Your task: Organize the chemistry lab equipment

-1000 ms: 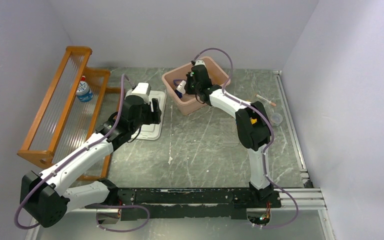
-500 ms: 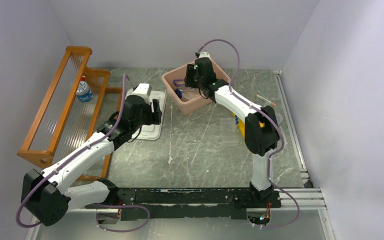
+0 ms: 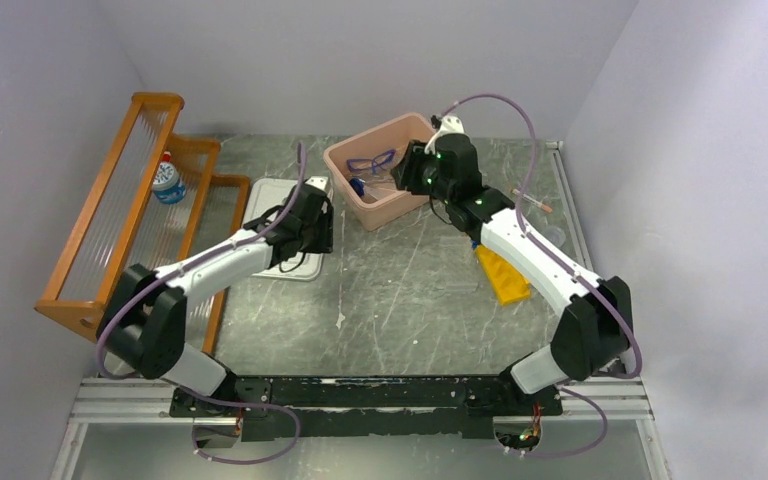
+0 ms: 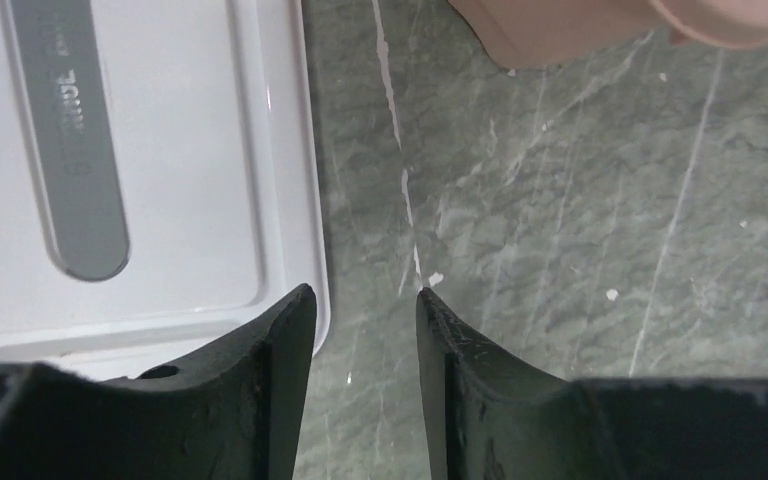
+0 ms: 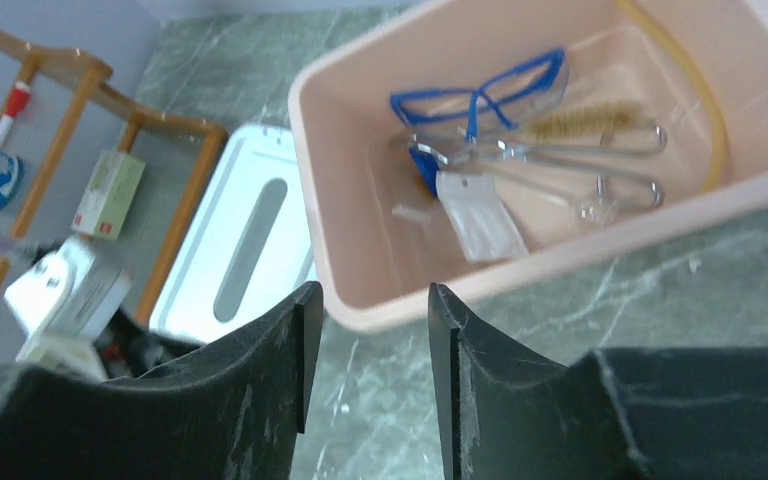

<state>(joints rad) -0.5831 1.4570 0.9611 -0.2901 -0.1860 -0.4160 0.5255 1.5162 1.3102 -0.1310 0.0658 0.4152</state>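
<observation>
A pink bin (image 3: 352, 190) (image 5: 380, 270) holds the lab equipment: blue-framed safety glasses (image 5: 480, 88) (image 3: 370, 162), metal forceps and scissors (image 5: 560, 165), a bristle brush (image 5: 580, 120), a white packet (image 5: 478, 215) and a tan rubber tube (image 5: 705, 110). My right gripper (image 3: 408, 178) (image 5: 365, 310) hovers by the bin's right rim, open and empty. Over the right edge of a flat white tray (image 3: 272, 195) (image 4: 180, 200), my left gripper (image 3: 317, 228) (image 4: 365, 300) is open with only the table between its fingers.
An orange slatted shelf (image 3: 110, 215) along the left wall carries a blue-labelled bottle (image 3: 167, 180) and a small box (image 5: 107, 195). To the right on the table lie an orange wedge (image 3: 502, 275), a thin tube (image 3: 532, 199) and a clear dish (image 3: 553, 237).
My right gripper opened, left the bin's inside and drew back to the right. The left arm swung inward, its gripper slid to the tray's right edge and its jaws narrowed.
</observation>
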